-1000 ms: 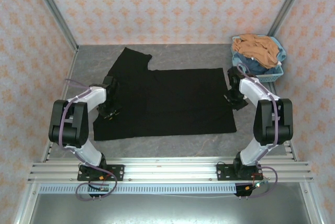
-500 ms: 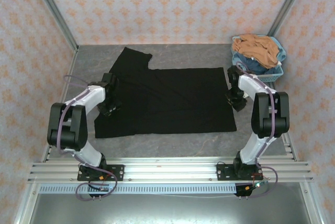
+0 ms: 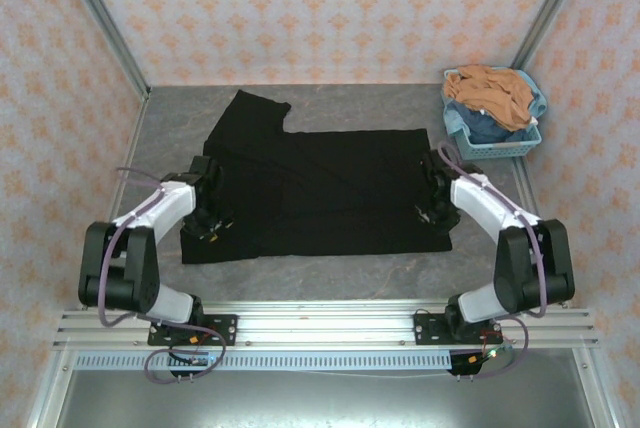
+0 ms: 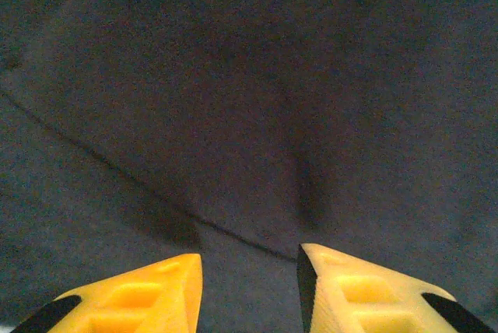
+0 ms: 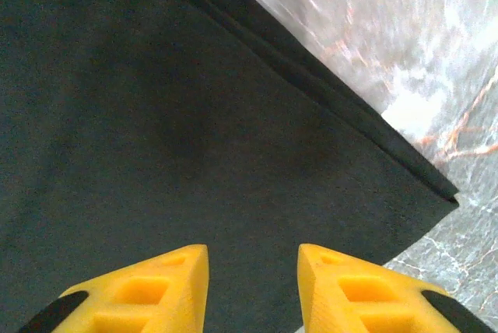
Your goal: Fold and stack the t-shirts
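Both arms have closed inward: left gripper (image 3: 208,216) and right gripper (image 3: 433,204) now sit low over opposite sides of the black short-sleeved fabric t-shirt (image 3: 320,193), spread flat on the grey marbled table (image 3: 330,273). Both sets of fingers apart, nothing gripped; a fold pinch is judged imminent.

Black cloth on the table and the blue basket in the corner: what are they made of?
The large black short-sleeved t-shirt looks like soft, matte knit fabric: it lies limp with creases and a folded hem. The light-blue lattice basket seems rigid moulded plastic, judging by its open grid wall, though it is small here.
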`<state>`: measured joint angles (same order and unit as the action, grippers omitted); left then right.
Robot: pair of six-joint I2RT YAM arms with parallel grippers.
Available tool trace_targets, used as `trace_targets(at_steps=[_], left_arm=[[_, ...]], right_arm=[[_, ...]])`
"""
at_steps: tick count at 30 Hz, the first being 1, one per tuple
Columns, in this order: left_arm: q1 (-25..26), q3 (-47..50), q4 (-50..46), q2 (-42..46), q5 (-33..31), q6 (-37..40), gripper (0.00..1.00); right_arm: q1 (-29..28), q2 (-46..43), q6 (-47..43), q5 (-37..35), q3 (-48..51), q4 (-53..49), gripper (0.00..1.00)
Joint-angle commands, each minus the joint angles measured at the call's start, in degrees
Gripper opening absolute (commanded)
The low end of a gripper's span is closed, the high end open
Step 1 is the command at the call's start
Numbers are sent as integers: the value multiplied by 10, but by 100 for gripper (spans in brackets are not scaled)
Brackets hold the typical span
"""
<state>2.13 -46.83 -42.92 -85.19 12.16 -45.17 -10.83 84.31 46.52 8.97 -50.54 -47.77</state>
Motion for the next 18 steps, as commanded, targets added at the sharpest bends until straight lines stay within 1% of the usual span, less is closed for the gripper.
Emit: trace_targets(at_steps=[1, 3, 6, 10, 18], left_arm=[[-6, -14, 1, -32, -19, -8, 36], [-6, -20, 0, -48, -33, -1, 35], [-6, -20, -13, -68, -48, 0, 33], [-5, 2, -36, -61, -70, -4, 32], [11, 65, -70, -1, -78, -20, 32]], right_arm=[[4, 32, 12, 23, 11, 28, 35], [16, 55, 18, 22, 16, 21, 34], [33, 74, 33, 1, 21, -14, 34], [37, 52, 47, -25, 39, -41, 34], [36, 0, 67, -3, 91, -85, 36]])
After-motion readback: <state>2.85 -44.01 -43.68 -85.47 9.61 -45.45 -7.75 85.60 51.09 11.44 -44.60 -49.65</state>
